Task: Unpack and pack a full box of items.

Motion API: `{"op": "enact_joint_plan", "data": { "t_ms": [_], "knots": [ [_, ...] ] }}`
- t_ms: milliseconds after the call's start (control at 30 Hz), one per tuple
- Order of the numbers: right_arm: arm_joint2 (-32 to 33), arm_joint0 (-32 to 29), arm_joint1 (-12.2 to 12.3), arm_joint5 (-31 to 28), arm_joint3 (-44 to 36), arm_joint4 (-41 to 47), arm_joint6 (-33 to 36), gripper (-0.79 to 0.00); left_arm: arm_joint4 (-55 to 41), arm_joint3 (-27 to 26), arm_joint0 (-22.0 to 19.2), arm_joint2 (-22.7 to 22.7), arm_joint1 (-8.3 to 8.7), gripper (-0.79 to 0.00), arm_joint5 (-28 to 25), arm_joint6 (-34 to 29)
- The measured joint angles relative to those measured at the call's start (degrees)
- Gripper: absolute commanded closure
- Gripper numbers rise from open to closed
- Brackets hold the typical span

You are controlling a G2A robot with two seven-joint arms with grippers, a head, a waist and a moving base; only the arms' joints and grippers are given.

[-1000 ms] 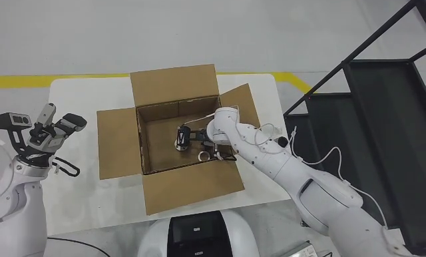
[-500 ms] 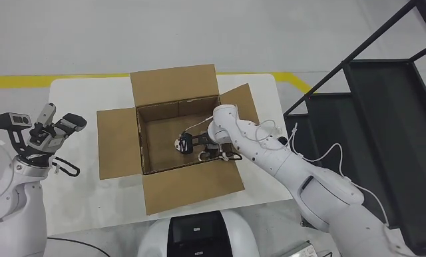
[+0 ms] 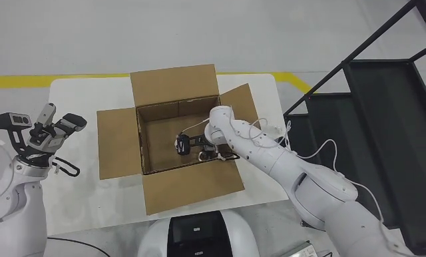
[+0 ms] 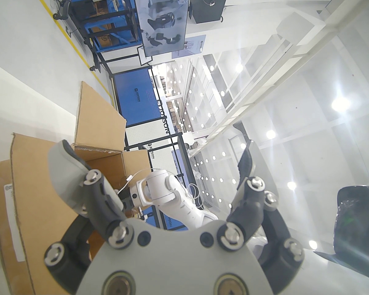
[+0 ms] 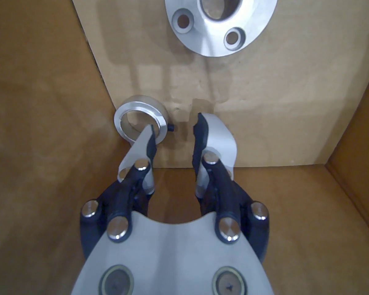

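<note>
An open cardboard box point(image 3: 174, 86) stands in the middle of the white table point(image 3: 80, 197). My right gripper point(image 3: 204, 148) is down inside it, open and empty point(image 5: 174, 131). On the box floor a small metal ring collar point(image 5: 132, 115) lies in a corner, with one fingertip point(image 5: 149, 135) at its rim. A round metal flange point(image 5: 255, 10) with several holes lies farther off on the floor. My left gripper point(image 3: 56, 126) is raised beyond the table's left edge, open point(image 4: 155, 164) and holding nothing, pointing up.
All four box flaps point(image 3: 116, 142) are folded outward over the table. Black metal stairs point(image 3: 373, 104) stand to the right of the table. A yellow floor line point(image 3: 23, 80) runs behind it. Bare table surface lies left of the box.
My right gripper has shifted slightly inside the box, sinking toward the floor near the ring. The left arm has not moved.
</note>
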Motion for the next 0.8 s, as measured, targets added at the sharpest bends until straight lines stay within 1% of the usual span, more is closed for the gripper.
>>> {"op": "enact_joint_plan", "data": {
  "t_ms": [233,500,533,567,800],
  "knots": [
    [0.35,0.83,-0.29,0.88,0.87,-0.65,-1.30,0.000,0.00,0.00,0.00,0.00,0.00,-0.785,0.00,0.00],
    [2.61,1.23,0.73,1.60,-1.67,-1.61,-1.26,0.000,0.00,0.00,0.00,0.00,0.00,-0.785,0.00,0.00],
    [2.85,1.14,0.87,1.73,-1.94,-1.77,-1.13,-0.468,0.00,0.00,0.00,0.00,0.00,-0.785,0.00,0.00],
    [3.07,1.02,1.00,1.86,-2.17,-1.90,-0.99,-0.785,0.00,0.00,0.00,0.00,0.00,-0.785,0.00,0.00],
    [3.38,-0.24,1.43,1.27,-3.49,-2.35,-0.31,-0.785,0.00,0.00,0.00,0.00,0.00,-0.785,0.00,0.00]
  ]
}}
